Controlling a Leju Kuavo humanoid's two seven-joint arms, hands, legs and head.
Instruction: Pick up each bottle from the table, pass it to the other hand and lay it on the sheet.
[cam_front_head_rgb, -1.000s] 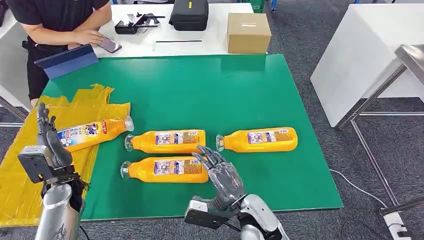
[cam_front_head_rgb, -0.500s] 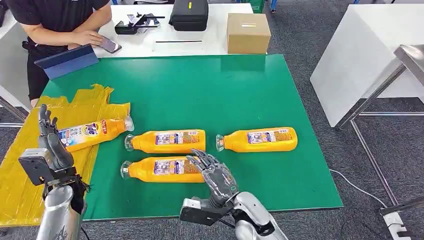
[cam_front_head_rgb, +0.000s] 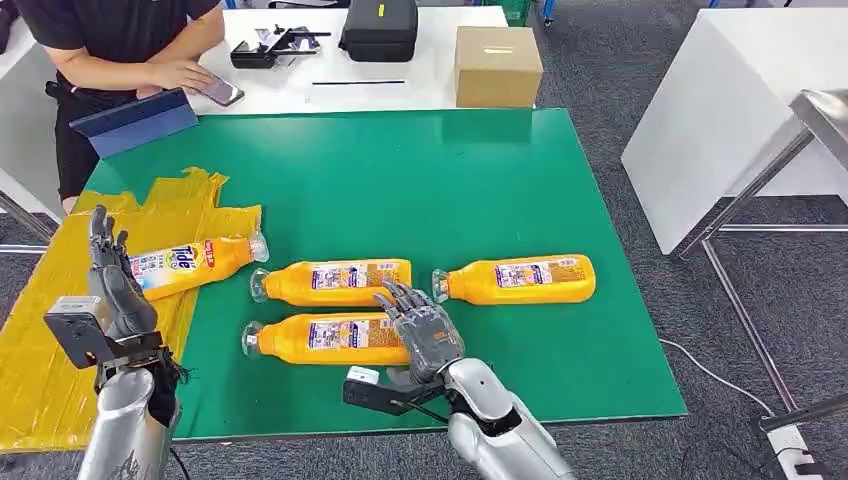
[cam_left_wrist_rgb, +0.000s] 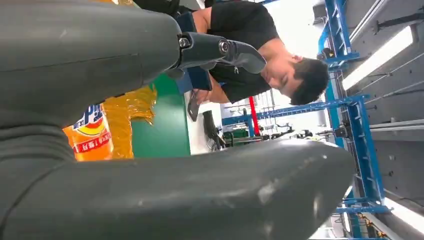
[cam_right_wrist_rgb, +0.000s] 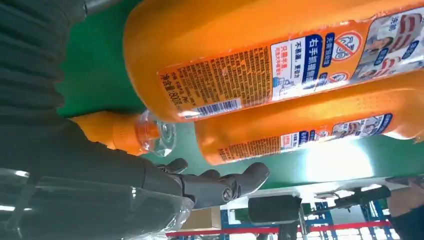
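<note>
Bottles (cam_front_head_rgb: 330, 338) are lying on the green table (cam_front_head_rgb: 470, 180): three orange detergent ones on bare green, a fourth, Tide-labelled bottle (cam_front_head_rgb: 190, 264), already resting on the yellow sheet (cam_front_head_rgb: 60, 350) w/ its cap end poking off the sheet edge. Taking the nearest bottle as landmark: a second orange bottle (cam_front_head_rgb: 335, 281) is lying just behind it, a third (cam_front_head_rgb: 518, 278) is sitting behind and off toward the robot's right, sheet well off to the left.

Right hand (cam_front_head_rgb: 420, 325) is closing in on the nearest bottle's base end. Vs. a sec ago it has been sliding left and forward, and fingers are now overlapping the bottle's end, spread wide, nothing held yet. Right wrist view is showing the bottle (cam_right_wrist_rgb: 280, 55) looming close, fingertips (cam_right_wrist_rgb: 245, 181) reaching past it, no wrap visible; whether they're touching plastic, can't tell.

Left hand (cam_front_head_rgb: 110, 285) is hovering upright over the sheet, near the Tide bottle, fingers straight and apart, holding nothing; it has been drifting slightly up/right. Left wrist view is catching the Tide label (cam_left_wrist_rgb: 90, 130) close by.

Judgement: bottle two's pick-up is starting, approx. a quarter of the job done; the left hand is looking parked, ready to receive the pass. A person (cam_front_head_rgb: 110, 40) is sitting at the white table beyond.
</note>
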